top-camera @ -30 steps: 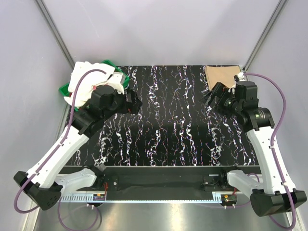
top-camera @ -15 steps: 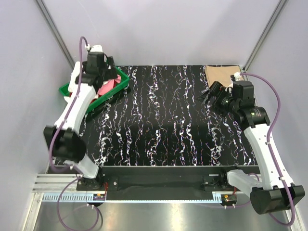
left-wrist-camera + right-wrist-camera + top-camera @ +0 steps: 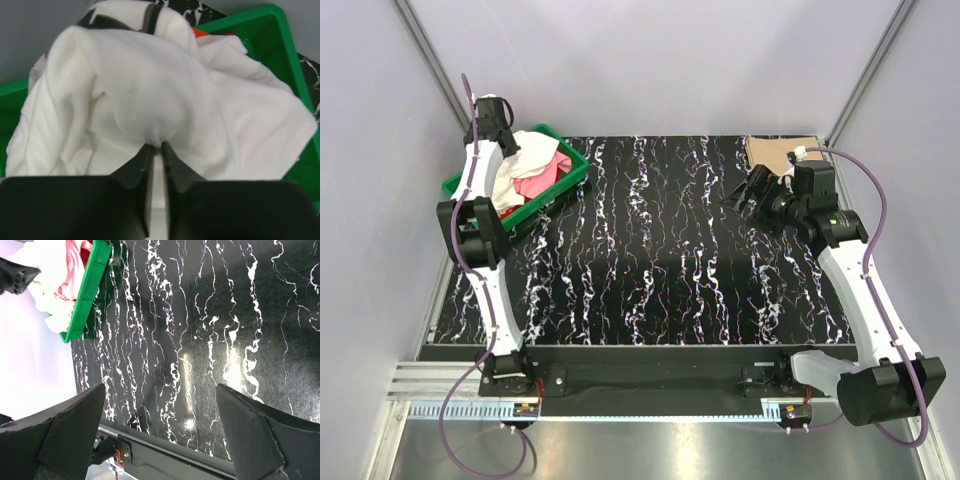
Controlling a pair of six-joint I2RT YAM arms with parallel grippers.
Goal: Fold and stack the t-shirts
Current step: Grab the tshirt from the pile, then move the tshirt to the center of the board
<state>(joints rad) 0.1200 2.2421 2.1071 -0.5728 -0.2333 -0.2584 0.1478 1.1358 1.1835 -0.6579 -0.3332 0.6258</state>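
Reaching farther back over the far-left crate (image 3: 570, 172), the left gripper (image 3: 156, 146) now pinches a fold of the white tee (image 3: 150, 90), likely to lift it out for folding, while the right gripper (image 3: 748, 193) waits, jaws spread, near the tan sheet (image 3: 775, 155) at far right.

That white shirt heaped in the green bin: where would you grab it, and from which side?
On a raised fold near the top of the heap, from above: the white t-shirt lies crumpled over the green crate, no flat edge showing. The left gripper seems to pinch just such a fold.
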